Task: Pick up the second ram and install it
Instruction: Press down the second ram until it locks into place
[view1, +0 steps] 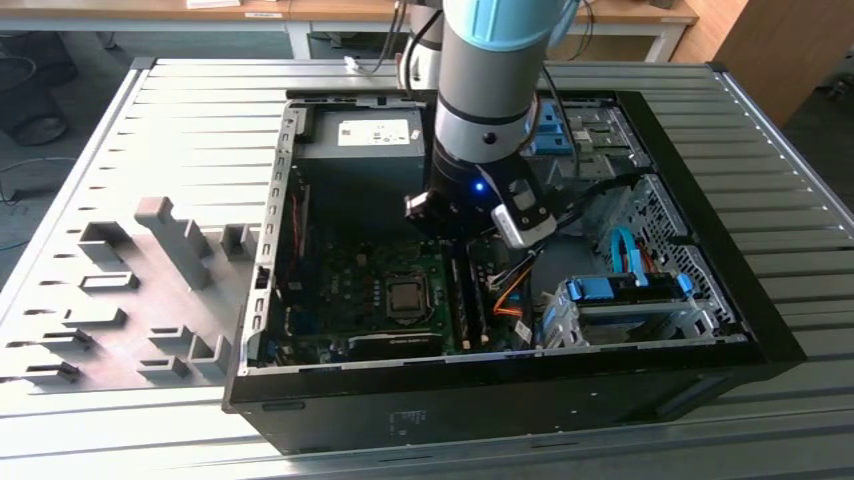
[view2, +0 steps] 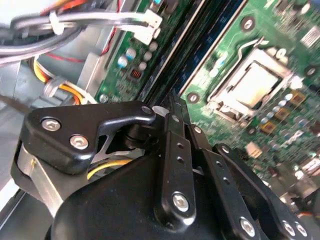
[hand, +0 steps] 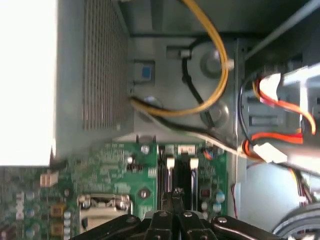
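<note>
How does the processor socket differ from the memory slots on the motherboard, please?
The processor socket is square with a silvery metal cover; the memory slots are long, narrow and dark. The gripper is over the slots, not the socket. Both sit on the green motherboard.

Hand (view2: 172, 107) fingertips buried among memory slots (view2: 200, 55) — second ram undiscernible, grip unclear.

An open computer case (view1: 694, 330) lies on the desk (view1: 160, 130), with a fixture block (view1: 147, 300) beside it toward the exterior view's left. Inside, the motherboard (view1: 360, 300) carries the processor socket (view1: 402, 294), and the memory slots (view1: 465, 300) run just beside it; the claw (hand: 172, 196) hangs directly over those slots
</note>
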